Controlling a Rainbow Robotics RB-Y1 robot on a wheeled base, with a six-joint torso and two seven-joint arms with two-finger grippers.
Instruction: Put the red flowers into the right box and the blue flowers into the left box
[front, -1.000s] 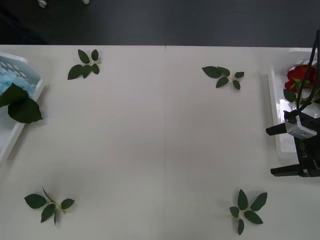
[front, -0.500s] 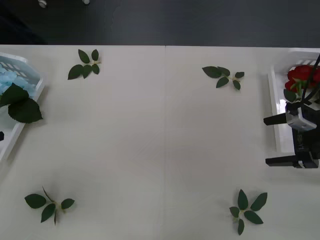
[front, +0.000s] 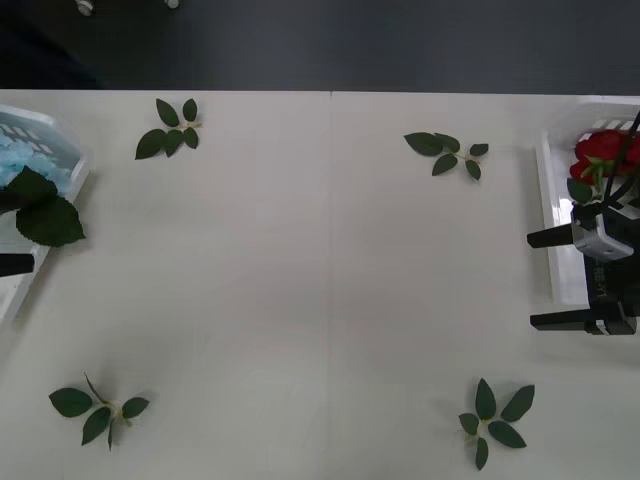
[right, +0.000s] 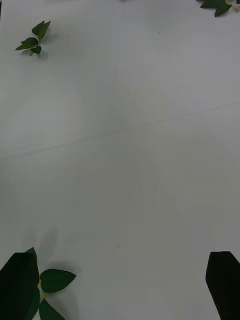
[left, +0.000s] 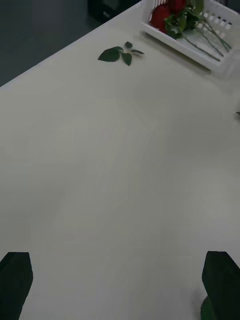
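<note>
Both my grippers stand with fingers apart and empty: right gripper (front: 580, 280) beside the right box (front: 548, 235) holding the red flowers (front: 600, 150), left gripper (left: 120, 280) by the left box (front: 60, 205) with the blue flowers (front: 20, 158). Mistaking a leaf sprig (front: 495, 420) for a flower seems the risk. White table (front: 320, 280), dark floor beyond.
</note>
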